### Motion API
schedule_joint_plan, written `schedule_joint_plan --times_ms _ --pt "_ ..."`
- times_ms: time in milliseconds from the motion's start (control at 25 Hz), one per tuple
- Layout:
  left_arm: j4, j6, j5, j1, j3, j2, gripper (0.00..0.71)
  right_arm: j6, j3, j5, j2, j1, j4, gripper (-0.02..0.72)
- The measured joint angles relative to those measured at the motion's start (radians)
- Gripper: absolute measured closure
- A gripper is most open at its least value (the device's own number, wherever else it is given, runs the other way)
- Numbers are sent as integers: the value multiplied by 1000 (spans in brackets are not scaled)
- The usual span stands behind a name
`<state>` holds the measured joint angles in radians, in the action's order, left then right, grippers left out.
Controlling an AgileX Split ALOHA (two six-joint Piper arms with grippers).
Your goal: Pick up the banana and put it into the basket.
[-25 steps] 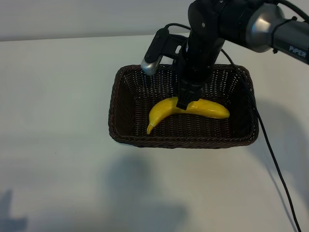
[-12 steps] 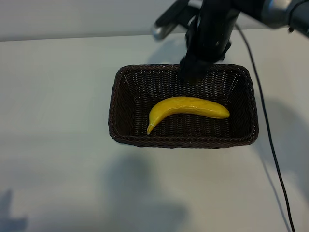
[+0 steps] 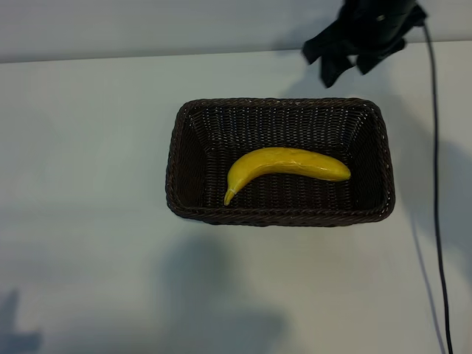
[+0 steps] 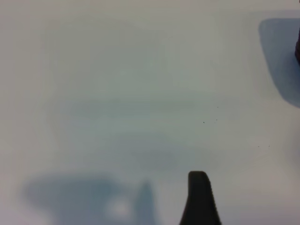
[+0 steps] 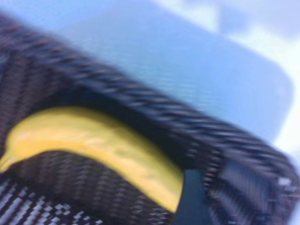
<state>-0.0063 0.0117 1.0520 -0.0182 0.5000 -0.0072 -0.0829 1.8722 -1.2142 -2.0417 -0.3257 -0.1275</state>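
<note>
The yellow banana lies lengthwise on the floor of the dark brown wicker basket, with nothing touching it. My right gripper hangs open and empty above the table behind the basket's far right corner. In the right wrist view the banana curves under the braided basket rim, and one dark fingertip shows beside its end. My left gripper is out of the exterior view. Its wrist view shows one dark fingertip over bare white table, holding nothing.
The white table surrounds the basket on all sides. A black cable runs down the table's right side from the right arm. Shadows lie on the table near its front edge.
My right gripper has lifted off the banana, out of the basket, and pulled back toward the far right. The banana stays lying in the basket.
</note>
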Motion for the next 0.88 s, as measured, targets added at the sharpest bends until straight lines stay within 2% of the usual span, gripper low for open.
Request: schedule_joint_plan --times_ms 200,480,680,880 --pt "0 0 0 0 0 0 169 21 0 -3 0 120 21 135" --pt "0 0 0 0 0 0 169 22 0 -3 0 310 83 135" --pt "0 0 0 0 0 0 169 18 0 -3 0 432 94 135" --pt "0 0 0 0 0 0 169 16 0 -3 5 510 82 135"
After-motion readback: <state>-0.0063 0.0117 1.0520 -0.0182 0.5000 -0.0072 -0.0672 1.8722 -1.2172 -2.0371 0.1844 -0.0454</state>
